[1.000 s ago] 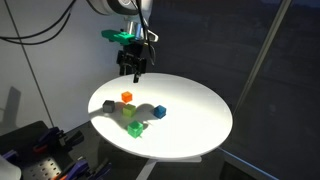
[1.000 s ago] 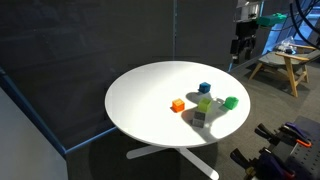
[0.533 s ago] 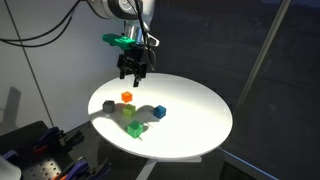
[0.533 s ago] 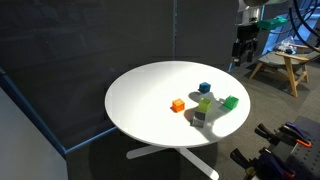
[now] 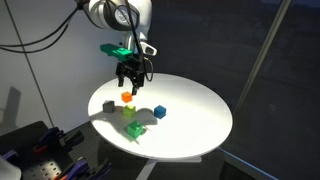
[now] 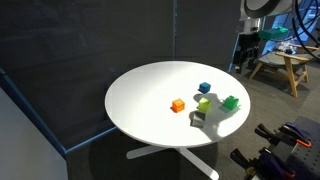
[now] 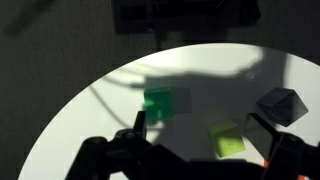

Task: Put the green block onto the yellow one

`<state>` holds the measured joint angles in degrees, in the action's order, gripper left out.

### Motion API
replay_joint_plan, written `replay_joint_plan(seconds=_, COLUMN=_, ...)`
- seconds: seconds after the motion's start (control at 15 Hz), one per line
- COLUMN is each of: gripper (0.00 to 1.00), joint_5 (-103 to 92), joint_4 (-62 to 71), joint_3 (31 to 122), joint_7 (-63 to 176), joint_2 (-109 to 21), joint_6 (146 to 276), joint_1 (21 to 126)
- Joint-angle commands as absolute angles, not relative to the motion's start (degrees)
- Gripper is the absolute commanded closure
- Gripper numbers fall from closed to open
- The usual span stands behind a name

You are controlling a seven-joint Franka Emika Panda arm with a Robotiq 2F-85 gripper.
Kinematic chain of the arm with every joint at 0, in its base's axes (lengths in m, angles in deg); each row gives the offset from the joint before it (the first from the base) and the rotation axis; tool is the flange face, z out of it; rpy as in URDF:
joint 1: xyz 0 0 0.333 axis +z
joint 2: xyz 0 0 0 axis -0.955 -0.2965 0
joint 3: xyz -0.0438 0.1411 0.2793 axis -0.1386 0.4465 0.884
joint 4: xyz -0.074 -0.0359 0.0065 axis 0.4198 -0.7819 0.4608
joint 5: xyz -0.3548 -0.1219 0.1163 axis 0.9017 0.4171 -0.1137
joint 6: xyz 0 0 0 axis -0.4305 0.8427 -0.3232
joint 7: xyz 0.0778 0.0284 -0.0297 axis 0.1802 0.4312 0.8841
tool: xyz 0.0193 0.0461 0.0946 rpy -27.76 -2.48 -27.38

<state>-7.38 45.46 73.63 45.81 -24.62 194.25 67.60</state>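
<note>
A white arm of rounded links (image 5: 118,14) is seen in both exterior views. A bright green bracket (image 5: 116,48) is fitted at the wrist, above a black gripper (image 5: 129,86). In the wrist view its fingers (image 7: 112,156) are rendered as dark, blurred shapes.

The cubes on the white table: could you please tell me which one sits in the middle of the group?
The pale yellow-lime cube: the orange cube, blue cube, green cube and grey cube sit around it.

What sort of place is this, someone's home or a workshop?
Probably a lab or workshop: dark curtains screen a round white table, and a robot arm reaches over it.
</note>
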Motion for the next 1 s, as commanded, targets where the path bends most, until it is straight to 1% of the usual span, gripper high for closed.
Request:
replay_joint_plan(seconds=0.0, gripper=0.00, joint_5=-7.14, joint_4=47.75, joint_3=73.28, joint_7=44.97, joint_2=-24.50, joint_6=198.68, joint_1=66.78)
replay_joint_plan(seconds=0.47, gripper=0.00, joint_5=-7.52, joint_4=49.67, joint_3=73.25, joint_7=44.49, joint_2=-27.34, joint_6=208.09, joint_1=66.55)
replay_joint_plan(seconds=0.93, gripper=0.00, joint_5=-7.38, joint_4=49.26, joint_3=73.54, joint_7=45.68, joint_2=-28.30, joint_6=207.27, joint_1=66.76)
